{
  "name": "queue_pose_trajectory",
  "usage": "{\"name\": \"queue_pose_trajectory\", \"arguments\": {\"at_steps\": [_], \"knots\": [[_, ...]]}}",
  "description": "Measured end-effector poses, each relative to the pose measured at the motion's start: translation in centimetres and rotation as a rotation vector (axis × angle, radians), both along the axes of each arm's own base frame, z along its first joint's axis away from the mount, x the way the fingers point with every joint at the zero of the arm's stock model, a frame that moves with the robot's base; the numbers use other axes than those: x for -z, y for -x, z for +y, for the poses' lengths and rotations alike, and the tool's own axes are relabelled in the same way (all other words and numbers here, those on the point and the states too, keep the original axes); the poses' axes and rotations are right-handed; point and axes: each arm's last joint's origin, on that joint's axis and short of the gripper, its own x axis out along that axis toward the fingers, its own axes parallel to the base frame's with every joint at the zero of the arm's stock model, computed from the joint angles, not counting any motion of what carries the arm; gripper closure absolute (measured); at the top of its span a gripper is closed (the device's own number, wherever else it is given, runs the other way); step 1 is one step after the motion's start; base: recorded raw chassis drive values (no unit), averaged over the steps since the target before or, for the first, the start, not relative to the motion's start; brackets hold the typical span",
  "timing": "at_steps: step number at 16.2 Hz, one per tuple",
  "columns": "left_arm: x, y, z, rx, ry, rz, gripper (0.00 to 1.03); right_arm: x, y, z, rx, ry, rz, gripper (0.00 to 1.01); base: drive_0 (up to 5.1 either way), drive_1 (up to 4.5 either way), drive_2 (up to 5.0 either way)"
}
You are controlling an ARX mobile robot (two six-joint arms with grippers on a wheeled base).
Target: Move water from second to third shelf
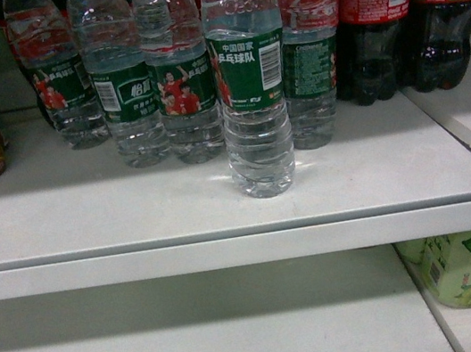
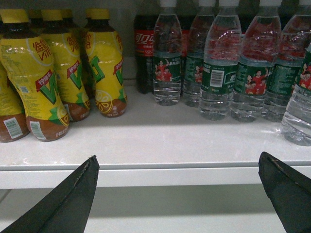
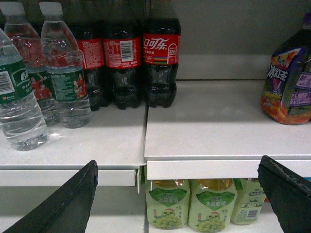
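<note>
The water (image 1: 250,92) stands upright on the shelf (image 1: 225,218), alone in front of a row of the same green-labelled bottles (image 1: 127,95), so it is the nearest one to the front edge of the shelf and its long axis is vertical. In the left wrist view this bottle shows only at the far right border, while the left gripper (image 2: 177,194) is spread wide below the front edge, with one black finger (image 2: 68,199) at each lower corner and nothing between them. In the right wrist view the same bottle is at the far left, and the right gripper (image 3: 177,194) is also spread wide and empty, aimed more toward the cola bottles (image 3: 160,58). I judge that neither arm is clearly nearer; each must move sideways toward the middle and forward over the edge, closing the fingers across the ribbed body from the sides.
</note>
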Motion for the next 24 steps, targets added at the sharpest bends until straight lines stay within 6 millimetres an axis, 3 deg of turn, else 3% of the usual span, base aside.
{"name": "queue_pose_trajectory", "arguments": {"at_steps": [12, 14, 17, 20, 22, 24], "knots": [[0.0, 0.0, 0.0, 0.0, 0.0, 0.0, 0.05, 0.0, 0.0, 0.0, 0.0, 0.0, 0.0, 0.03, 0.0, 0.0, 0.0], [0.0, 0.0, 0.0, 0.002, 0.0, 0.0, 0.05, 0.1, -0.5, -0.3, 0.044, -0.097, 0.117, 0.03, 0.0, 0.0, 0.0], [0.0, 0.0, 0.0, 0.002, 0.0, 0.0, 0.05, -5.5, -2.9, -1.3, 0.025, -0.122, -0.028, 0.03, 0.0, 0.0, 0.0], [0.0, 0.0, 0.0, 0.002, 0.0, 0.0, 0.05, -9.1, -6.0, -0.1, -0.066, -0.104, -0.074, 0.03, 0.0, 0.0, 0.0], [0.0, 0.0, 0.0, 0.002, 0.0, 0.0, 0.05, -9.2, -7.4, 1.8, -0.137, -0.094, -0.063, 0.03, 0.0, 0.0, 0.0], [0.0, 0.0, 0.0, 0.002, 0.0, 0.0, 0.05, -8.1, -8.5, 4.2, -0.223, -0.081, -0.007, 0.03, 0.0, 0.0, 0.0]]}}
